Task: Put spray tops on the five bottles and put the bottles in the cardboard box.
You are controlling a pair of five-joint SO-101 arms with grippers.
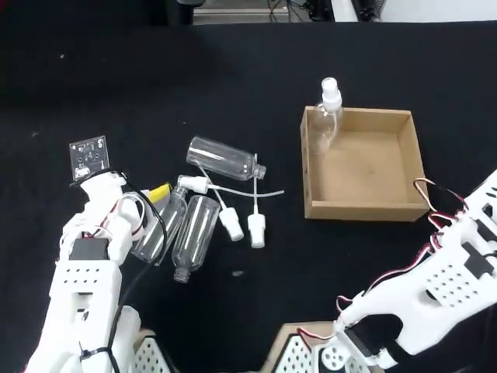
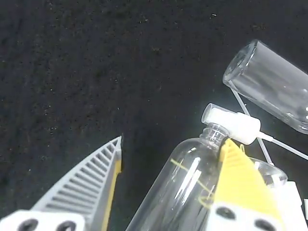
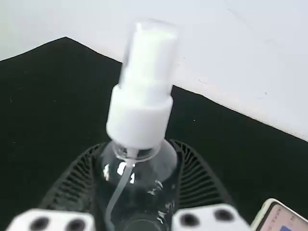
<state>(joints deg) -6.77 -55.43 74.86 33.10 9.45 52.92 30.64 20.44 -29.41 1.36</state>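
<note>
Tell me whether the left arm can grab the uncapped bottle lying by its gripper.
Probably yes. The left gripper is open, with the uncapped bottle lying between its fingers and only a loose spray top across its mouth. A second bottle lies close alongside and might get nudged.

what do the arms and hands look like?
Left arm and right arm: white printed shells with hole grids, black servos, red, white and black cable loops. Left hand: one grey ribbed finger edged yellow, one yellow finger. Right hand: black ribbed fingers on a white base.
</note>
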